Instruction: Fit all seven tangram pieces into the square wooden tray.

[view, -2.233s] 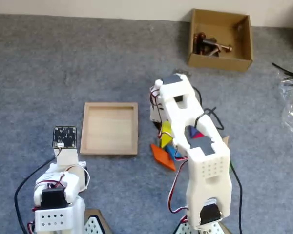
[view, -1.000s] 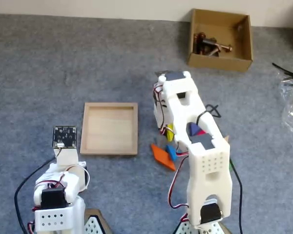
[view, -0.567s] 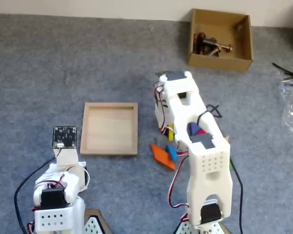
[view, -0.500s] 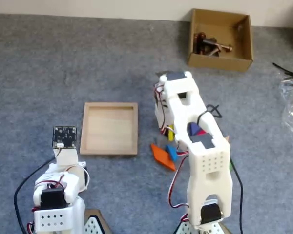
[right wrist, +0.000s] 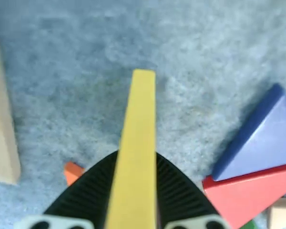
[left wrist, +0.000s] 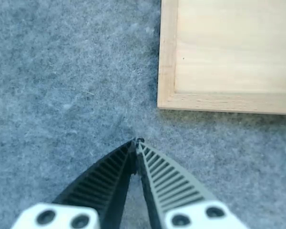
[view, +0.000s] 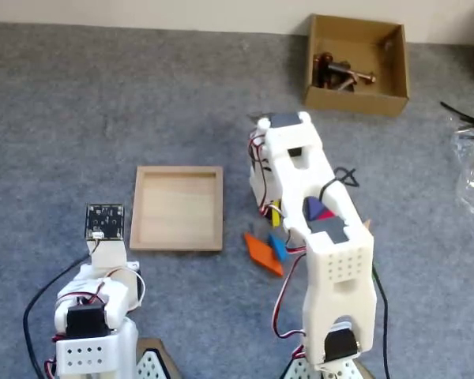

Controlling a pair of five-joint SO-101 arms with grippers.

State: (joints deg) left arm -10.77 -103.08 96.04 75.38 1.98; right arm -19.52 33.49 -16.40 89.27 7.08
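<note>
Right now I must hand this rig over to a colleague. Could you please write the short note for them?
Left gripper: shut, empty, over the carpet by a corner of the wooden tray.
Right gripper: shut on the yellow piece, held on edge over the carpet.
Orange piece, blue piece, red piece and others lie heaped beside the tray, under the right arm.
Done: one piece gripped; none in the tray.
Left to do: place the yellow piece, then the rest.

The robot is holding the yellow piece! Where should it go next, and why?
Probably carry it across to the wooden tray. The right gripper is shut on the yellow piece over the carpet, and the tray holds no pieces yet.
</note>
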